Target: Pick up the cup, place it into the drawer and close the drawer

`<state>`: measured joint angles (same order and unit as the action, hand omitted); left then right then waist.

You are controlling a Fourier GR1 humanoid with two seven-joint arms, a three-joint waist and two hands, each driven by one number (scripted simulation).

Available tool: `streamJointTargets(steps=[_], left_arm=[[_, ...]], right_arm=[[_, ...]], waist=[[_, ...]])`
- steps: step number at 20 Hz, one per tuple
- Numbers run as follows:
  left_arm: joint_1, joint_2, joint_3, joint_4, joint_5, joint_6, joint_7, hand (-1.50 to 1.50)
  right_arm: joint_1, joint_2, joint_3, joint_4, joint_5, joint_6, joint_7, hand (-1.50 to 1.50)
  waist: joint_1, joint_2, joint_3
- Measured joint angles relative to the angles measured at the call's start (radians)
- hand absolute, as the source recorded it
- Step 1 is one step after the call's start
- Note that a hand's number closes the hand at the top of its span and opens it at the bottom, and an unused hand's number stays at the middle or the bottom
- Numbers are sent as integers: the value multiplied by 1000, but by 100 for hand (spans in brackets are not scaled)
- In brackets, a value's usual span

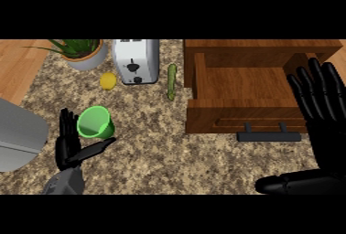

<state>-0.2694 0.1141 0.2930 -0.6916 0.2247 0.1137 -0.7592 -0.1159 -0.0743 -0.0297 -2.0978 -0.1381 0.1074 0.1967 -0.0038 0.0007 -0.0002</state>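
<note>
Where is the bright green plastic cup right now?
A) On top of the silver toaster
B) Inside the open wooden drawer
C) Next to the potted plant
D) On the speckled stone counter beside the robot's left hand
D: the bright green plastic cup sits on the speckled stone counter between the left hand's straight fingers and thumb, far from the open wooden drawer.

1 green cup [94, 122] | 1 wooden drawer [233, 98], open, w/ 1 black handle [268, 136] | 1 toaster [136, 60] | 1 potted plant [82, 53] | 1 lemon [108, 81] | 1 cucumber [171, 81] | 2 black hands: left hand [69, 145], right hand [323, 105] | 1 grey appliance [17, 135] at left edge, can't tell what
</note>
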Motion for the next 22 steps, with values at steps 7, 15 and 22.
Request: streamJointTargets(steps=[7,15,22], left_arm=[[-74,27,6,129,12,-31,-58,-150],[-137,27,30,263,48,-88,-145,-150],[-177,47,45,360,73,-188,-177,-150]], right_arm=[[13,11,16,-3,16,-4,-12,-150],[18,-2,-8,20,-7,22,-36,-150],[3,-1,1,-14,-6,6,12,-150]], waist=[[-1,1,0],[-3,1,0],[-6,2,-1]])
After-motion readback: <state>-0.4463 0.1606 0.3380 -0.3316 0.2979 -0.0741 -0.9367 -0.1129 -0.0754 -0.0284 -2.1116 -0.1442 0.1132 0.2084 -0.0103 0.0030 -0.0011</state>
